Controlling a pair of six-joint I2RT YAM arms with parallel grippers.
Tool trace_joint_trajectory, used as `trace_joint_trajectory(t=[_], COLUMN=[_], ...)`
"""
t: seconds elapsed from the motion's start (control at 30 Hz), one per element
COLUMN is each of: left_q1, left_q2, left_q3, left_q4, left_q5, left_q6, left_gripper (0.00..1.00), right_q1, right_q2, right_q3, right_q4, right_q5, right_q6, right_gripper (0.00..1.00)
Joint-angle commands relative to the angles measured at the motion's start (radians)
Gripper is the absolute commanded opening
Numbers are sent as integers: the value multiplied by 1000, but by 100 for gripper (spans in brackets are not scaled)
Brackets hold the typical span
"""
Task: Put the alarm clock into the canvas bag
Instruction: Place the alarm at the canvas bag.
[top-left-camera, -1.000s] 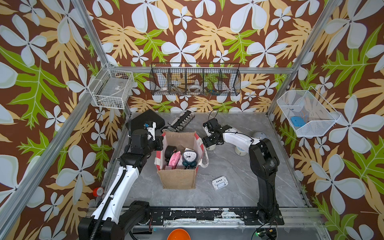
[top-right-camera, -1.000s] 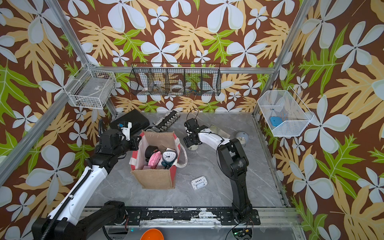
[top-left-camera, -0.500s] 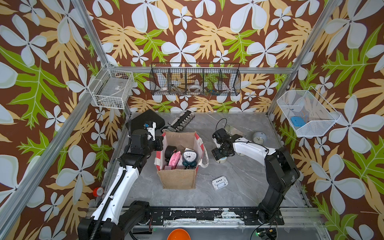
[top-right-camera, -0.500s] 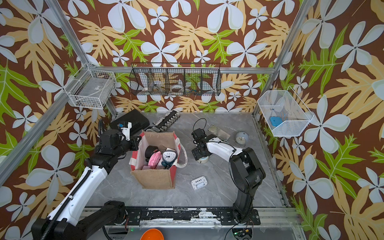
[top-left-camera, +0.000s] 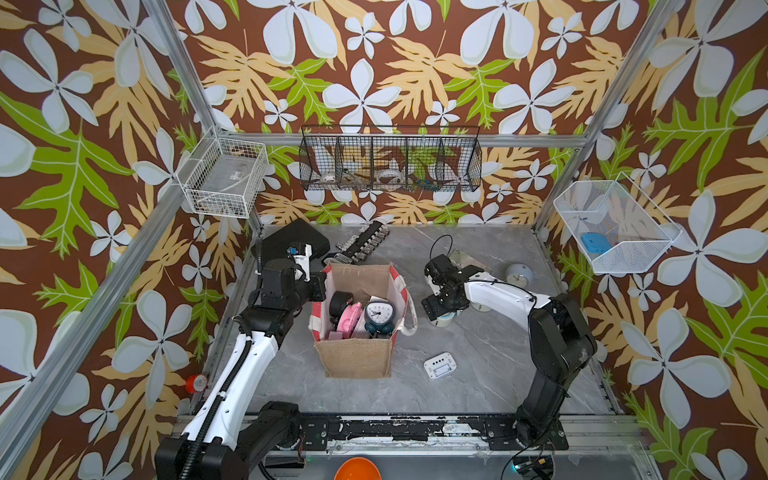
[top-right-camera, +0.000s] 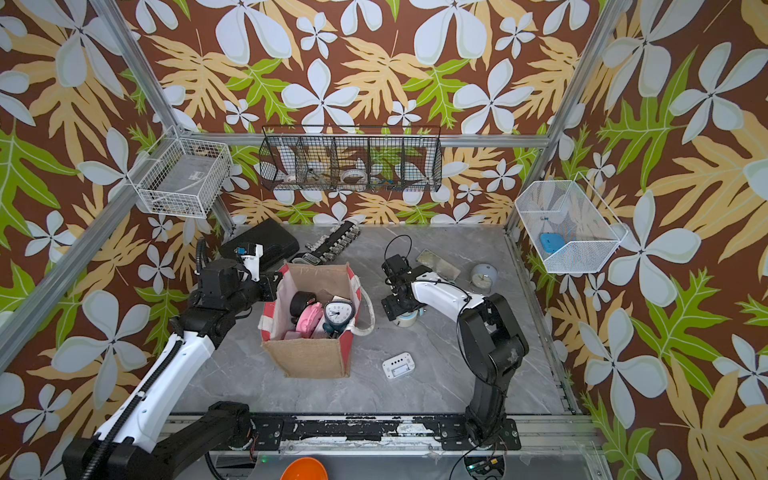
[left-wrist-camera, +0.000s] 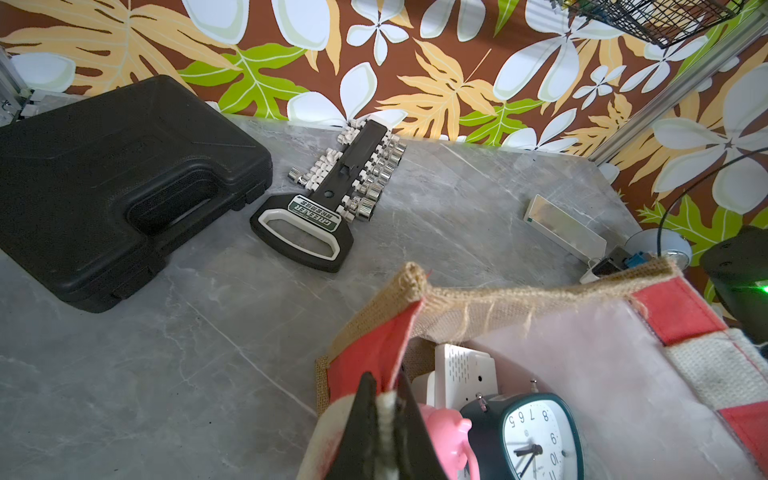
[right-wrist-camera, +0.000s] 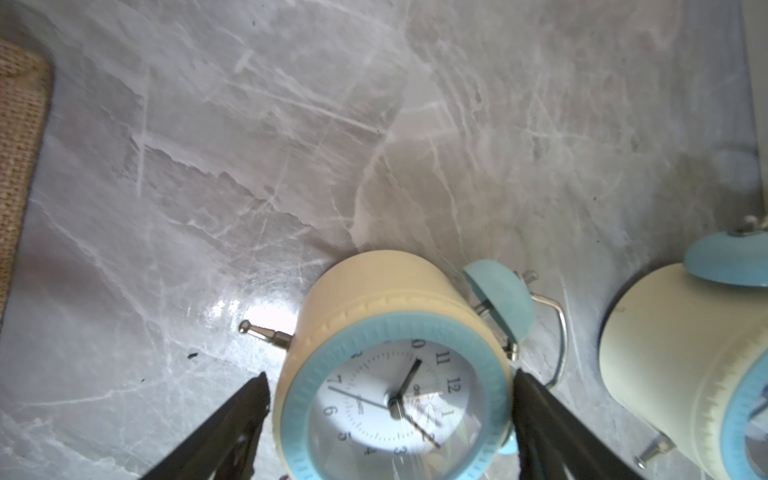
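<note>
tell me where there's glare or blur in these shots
Right wrist: glare on the table beside the nearer alarm clock, reflections across its face. Left wrist: left gripper soft, too close. Both top views: sharp, evenly lit.

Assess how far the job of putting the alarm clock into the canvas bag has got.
Done: a dark teal clock and a pink clock sit inside the canvas bag, whose rim the left claw pinches. In hand: the right claw stands open around a cream-and-blue alarm clock on the table, not gripping it. Left: close, lift, carry it over the bag, release.
</note>
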Motion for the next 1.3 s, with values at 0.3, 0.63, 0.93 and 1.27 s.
trace_joint_trajectory(t=[0.3,0.63,0.93,1.27], left_q1=[1,1,1,1], left_q2=[-14,-11,-5,1], left_q3=[3,3,3,3], left_q4=[54,54,54,53], left_q5=[-2,-2,-3,-2], left_q6=[1,0,0,0], left_gripper=[0,0,0,0], right_q1=[-14,-15,-15,-3], right_q2=[81,98,32,-120], right_q3=[62,65,87,193], right_q4=[-91,-94,-134,-229], right_q5=[-35,-14,28,73], right_q6=[-14,-16,-12,-5], right_gripper=[89,82,75,71])
